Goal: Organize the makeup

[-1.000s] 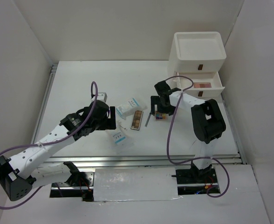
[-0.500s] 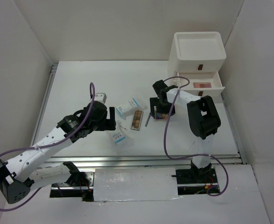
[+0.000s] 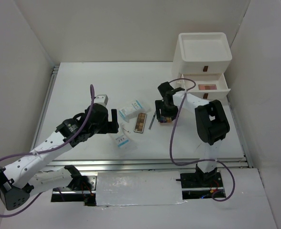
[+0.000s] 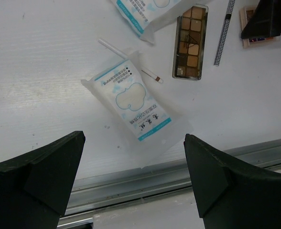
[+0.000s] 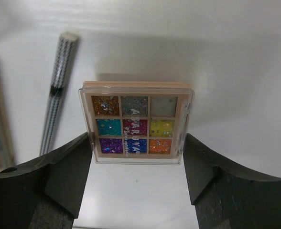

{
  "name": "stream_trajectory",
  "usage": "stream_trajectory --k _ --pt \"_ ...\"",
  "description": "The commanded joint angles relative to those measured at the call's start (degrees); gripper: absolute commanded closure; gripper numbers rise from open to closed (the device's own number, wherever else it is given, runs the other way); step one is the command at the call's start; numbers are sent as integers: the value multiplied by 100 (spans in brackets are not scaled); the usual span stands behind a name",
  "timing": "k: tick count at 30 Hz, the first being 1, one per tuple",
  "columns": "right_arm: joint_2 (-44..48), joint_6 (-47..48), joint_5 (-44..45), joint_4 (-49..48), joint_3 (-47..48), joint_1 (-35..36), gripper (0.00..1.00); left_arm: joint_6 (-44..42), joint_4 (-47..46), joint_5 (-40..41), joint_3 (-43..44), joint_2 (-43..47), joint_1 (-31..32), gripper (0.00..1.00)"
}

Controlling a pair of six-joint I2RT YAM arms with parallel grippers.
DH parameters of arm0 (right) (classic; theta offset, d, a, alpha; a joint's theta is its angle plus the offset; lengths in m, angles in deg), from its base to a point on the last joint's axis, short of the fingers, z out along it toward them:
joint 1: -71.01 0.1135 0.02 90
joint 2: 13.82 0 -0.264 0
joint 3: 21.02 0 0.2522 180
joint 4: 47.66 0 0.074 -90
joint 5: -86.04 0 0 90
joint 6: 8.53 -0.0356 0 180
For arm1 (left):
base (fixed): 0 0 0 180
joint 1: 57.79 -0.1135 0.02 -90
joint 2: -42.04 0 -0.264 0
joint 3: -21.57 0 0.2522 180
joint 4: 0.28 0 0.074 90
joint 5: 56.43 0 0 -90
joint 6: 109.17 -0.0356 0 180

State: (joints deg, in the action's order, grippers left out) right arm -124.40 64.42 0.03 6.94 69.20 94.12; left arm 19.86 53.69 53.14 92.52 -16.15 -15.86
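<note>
My right gripper has both fingers against the sides of the multicoloured eyeshadow palette, which rests on the white table. The thin grey pencil lies just left of it. The brown palette lies left of the pencil. My left gripper is open and empty, above one white-and-blue sachet. A second sachet lies further back. A pink compact sits in the open drawer. No sponges are in view.
The white stacked drawer unit stands at the back right with its lower drawer pulled out. A thin white applicator stick lies by the near sachet. The table's metal front rail runs just below the left gripper.
The left arm has barely moved. The right gripper has shifted slightly over the multicoloured palette. The items on the table have stayed put.
</note>
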Motion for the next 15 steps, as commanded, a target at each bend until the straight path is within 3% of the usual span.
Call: stream_trajectory --k 1,7,10,15 --pt "1184 -69 -240 -181 -149 9 57 -97 -127 -24 -6 106 17 0" --pt "2049 -218 -135 -234 341 -438 54 -132 5 -76 126 194 25 1" --pt "2085 -394 -240 -480 597 -1341 54 -333 22 -181 126 370 17 1" --pt "1743 -526 356 -709 1299 -1863 53 -536 338 11 214 607 17 1"
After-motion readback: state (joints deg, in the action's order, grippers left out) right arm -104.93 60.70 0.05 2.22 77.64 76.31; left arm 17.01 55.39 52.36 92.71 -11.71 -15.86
